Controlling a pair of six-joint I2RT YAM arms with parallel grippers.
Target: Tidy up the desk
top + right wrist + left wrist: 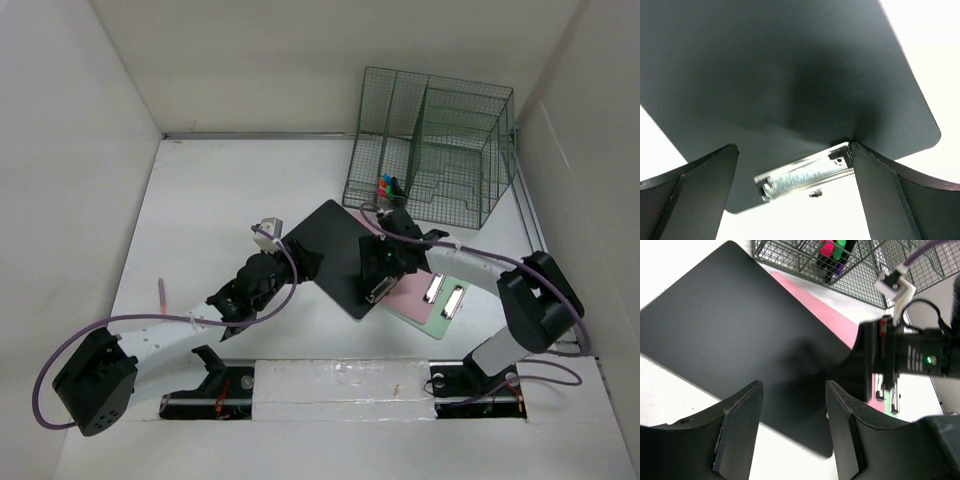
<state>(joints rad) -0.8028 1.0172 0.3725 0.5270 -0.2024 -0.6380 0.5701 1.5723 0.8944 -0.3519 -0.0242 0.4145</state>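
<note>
The white desk (200, 200) carries a black clipboard (330, 250) lying askew at the centre. It overlaps a pink clipboard (408, 292) and a green one (432, 322). My right gripper (378, 282) is open and hovers low over the black clipboard's metal clip (805, 175). In the right wrist view the gripper (794, 147) straddles the clip, with its right finger at the clip's end. My left gripper (300, 262) is open and empty over the board's left edge. In the left wrist view the left gripper (794, 385) is above the black board (740, 325).
A dark green wire-mesh rack (430, 150) stands at the back right with coloured markers (385, 187) in its front compartment. A pink pen (162, 296) lies at the left of the desk. White walls close in on three sides.
</note>
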